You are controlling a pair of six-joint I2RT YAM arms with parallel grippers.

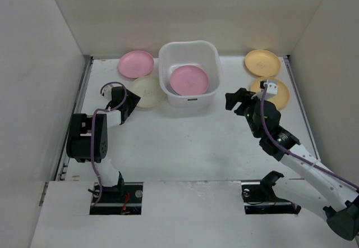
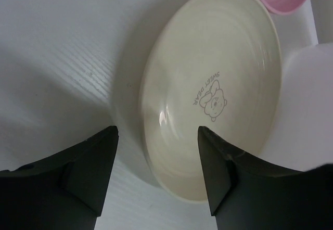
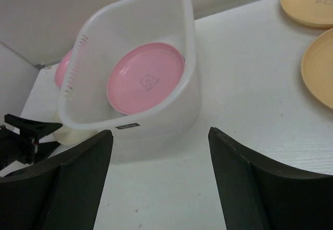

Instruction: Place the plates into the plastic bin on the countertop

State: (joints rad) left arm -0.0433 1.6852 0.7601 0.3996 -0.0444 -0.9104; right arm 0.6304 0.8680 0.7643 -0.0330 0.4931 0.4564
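Poised at cream plate beside bin.
From above: puts left gripper at the plate's left edge, nearer than right gripper, with bin just to the plate's right and yellow plates far right. From left wrist: shows jaws partly spread astride the near rim, not pinching; lies flat, face up, round, so without long axis. From right wrist: shows jaws wide and empty, facing bin holding pink plate.
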